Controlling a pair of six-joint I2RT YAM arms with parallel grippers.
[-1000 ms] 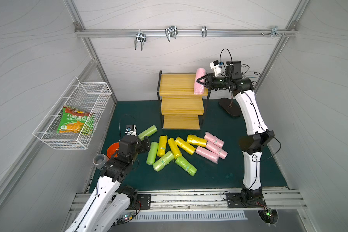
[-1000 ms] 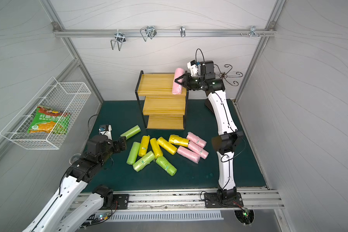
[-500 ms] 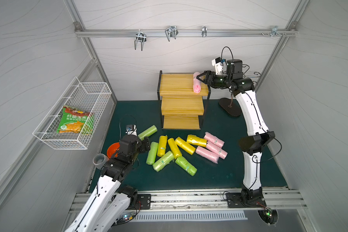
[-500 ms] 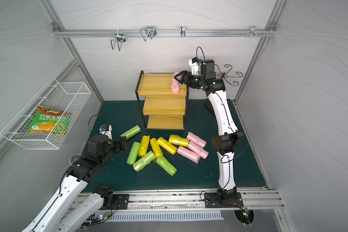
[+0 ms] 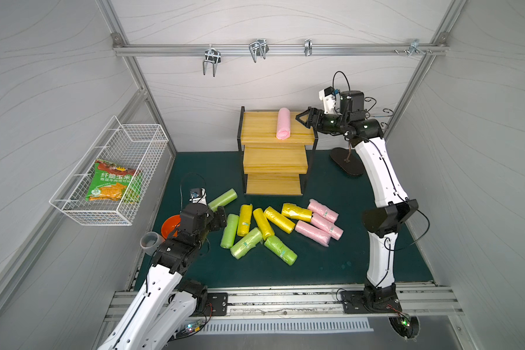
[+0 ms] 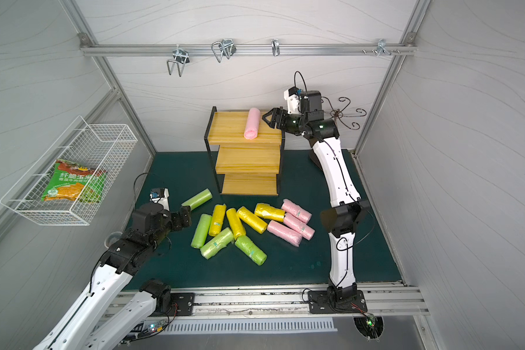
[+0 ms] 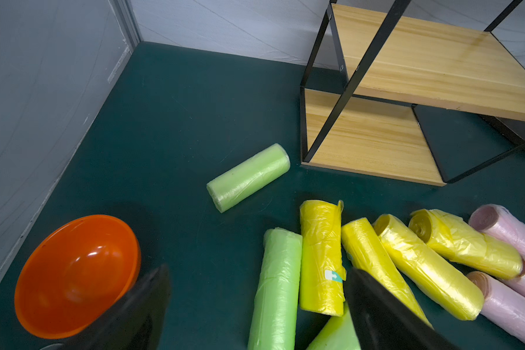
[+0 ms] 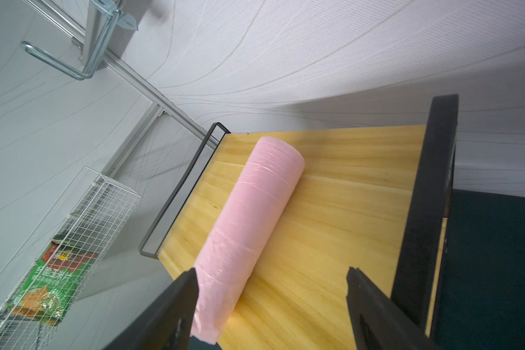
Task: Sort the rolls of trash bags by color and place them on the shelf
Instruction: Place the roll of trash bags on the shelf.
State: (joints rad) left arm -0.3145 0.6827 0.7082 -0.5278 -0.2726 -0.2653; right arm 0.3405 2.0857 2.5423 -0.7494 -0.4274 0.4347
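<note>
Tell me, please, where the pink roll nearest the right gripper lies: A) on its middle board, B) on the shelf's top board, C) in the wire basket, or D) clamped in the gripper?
B: the pink roll lies flat on the top board of the shelf, beside the open right gripper.

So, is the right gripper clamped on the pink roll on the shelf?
No, the right gripper is open beside the pink roll, which lies free on the shelf top board.

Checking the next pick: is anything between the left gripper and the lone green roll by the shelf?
Nothing visible. Only bare mat lies between the open left gripper and the lone green roll; the orange bowl sits off to one side.
</note>
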